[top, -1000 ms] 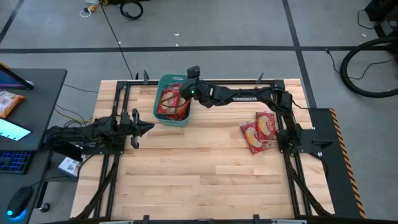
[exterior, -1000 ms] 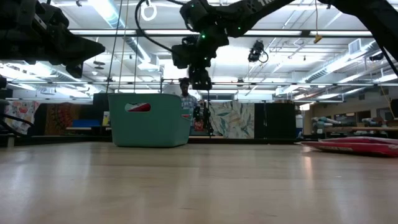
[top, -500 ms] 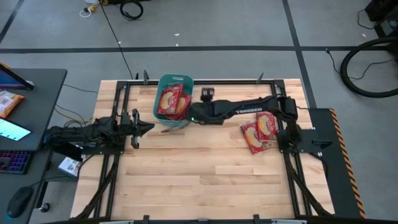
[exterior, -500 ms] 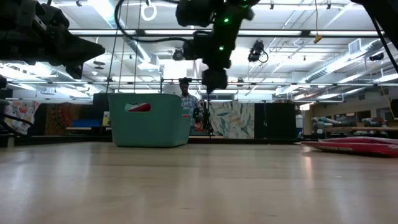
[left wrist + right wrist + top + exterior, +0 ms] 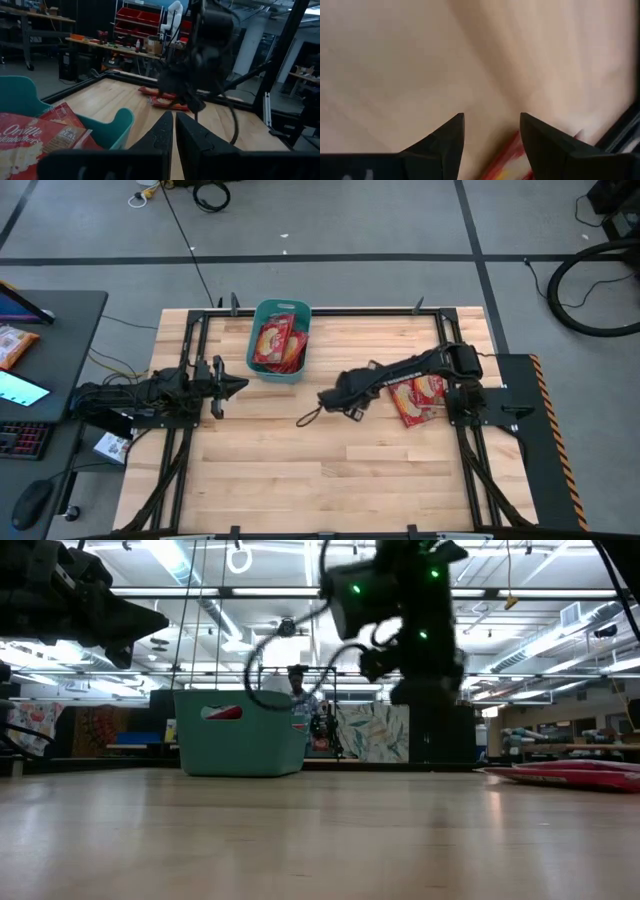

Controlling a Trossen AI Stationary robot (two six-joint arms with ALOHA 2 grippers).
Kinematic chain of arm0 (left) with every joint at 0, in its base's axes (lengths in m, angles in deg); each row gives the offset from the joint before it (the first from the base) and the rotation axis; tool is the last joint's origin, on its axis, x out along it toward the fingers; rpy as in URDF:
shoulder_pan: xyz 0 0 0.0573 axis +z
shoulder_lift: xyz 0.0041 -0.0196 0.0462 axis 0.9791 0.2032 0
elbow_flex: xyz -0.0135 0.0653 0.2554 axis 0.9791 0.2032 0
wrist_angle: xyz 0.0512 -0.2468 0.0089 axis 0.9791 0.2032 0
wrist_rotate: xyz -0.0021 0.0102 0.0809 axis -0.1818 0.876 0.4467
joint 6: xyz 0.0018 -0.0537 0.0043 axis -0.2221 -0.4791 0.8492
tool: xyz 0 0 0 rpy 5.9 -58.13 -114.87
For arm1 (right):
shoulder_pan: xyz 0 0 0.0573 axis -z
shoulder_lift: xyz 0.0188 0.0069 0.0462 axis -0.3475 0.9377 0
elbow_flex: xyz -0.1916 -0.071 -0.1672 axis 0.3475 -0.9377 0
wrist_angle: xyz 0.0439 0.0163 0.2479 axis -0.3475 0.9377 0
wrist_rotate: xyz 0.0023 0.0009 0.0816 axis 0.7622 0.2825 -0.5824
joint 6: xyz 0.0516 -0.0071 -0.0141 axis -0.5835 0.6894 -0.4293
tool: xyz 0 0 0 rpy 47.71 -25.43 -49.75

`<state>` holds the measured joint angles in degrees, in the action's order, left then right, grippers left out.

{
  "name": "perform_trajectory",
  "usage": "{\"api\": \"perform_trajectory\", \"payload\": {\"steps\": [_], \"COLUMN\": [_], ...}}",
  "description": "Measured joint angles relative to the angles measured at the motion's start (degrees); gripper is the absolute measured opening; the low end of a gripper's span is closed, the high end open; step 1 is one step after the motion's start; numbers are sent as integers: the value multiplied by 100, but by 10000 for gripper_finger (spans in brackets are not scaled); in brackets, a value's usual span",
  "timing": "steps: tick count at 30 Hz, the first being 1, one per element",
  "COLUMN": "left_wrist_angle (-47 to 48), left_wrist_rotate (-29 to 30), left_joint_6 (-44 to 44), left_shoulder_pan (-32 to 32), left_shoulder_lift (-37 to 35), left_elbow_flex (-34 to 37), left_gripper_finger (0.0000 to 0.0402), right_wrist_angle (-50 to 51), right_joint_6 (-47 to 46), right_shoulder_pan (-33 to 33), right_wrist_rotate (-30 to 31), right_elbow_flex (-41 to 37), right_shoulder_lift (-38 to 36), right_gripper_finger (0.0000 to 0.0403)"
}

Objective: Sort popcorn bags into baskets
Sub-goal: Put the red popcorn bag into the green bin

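The teal basket (image 5: 278, 340) stands near the table's far edge with several red popcorn bags (image 5: 276, 342) lying in it; the left wrist view shows them too (image 5: 35, 137). More red popcorn bags (image 5: 417, 394) lie flat in an overlapping pile on the wood at the right. My right gripper (image 5: 340, 398) hangs open over bare wood at mid-table, between basket and pile, holding nothing (image 5: 491, 120); a red bag edge (image 5: 510, 155) shows beside its fingers. My left gripper (image 5: 173, 127) waits shut at the table's left, just left of the basket.
The low view shows the basket (image 5: 240, 732) left of centre and the flat bag pile (image 5: 570, 772) at the right, with bare wood between them. A black frame rail (image 5: 330, 310) runs along the table's edges. A desk with a keyboard (image 5: 25, 440) stands left of the table.
My right gripper has swung from above the basket toward the table's near and right side and now hangs over mid-table, nearer the bag pile. The left arm has kept still.
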<state>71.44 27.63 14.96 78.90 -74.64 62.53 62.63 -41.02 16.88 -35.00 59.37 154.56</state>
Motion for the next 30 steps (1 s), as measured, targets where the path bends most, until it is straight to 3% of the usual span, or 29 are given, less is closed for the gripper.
{"api": "perform_trajectory", "payload": {"steps": [4, 15, 25, 30], "left_wrist_angle": [24, 24, 22, 20], "left_wrist_rotate": [0, 0, -55, -57], "left_joint_6": [0, 0, -2, -2], "left_shoulder_pan": [0, 0, 0, 0], "left_shoulder_lift": [0, 0, 0, 0], "left_elbow_flex": [0, 0, 0, 0], "left_gripper_finger": [25, 25, 25, 25], "right_wrist_angle": [17, 158, -113, -197], "right_joint_6": [-959, -2257, -2438, -2396], "right_shoulder_pan": [-113, -593, -632, -637], "right_wrist_rotate": [-659, -1280, -1465, -1380], "right_elbow_flex": [-490, -1339, -1935, -2037], "right_shoulder_lift": [2, 2, -45, -36], "right_gripper_finger": [195, 195, 191, 147]}}
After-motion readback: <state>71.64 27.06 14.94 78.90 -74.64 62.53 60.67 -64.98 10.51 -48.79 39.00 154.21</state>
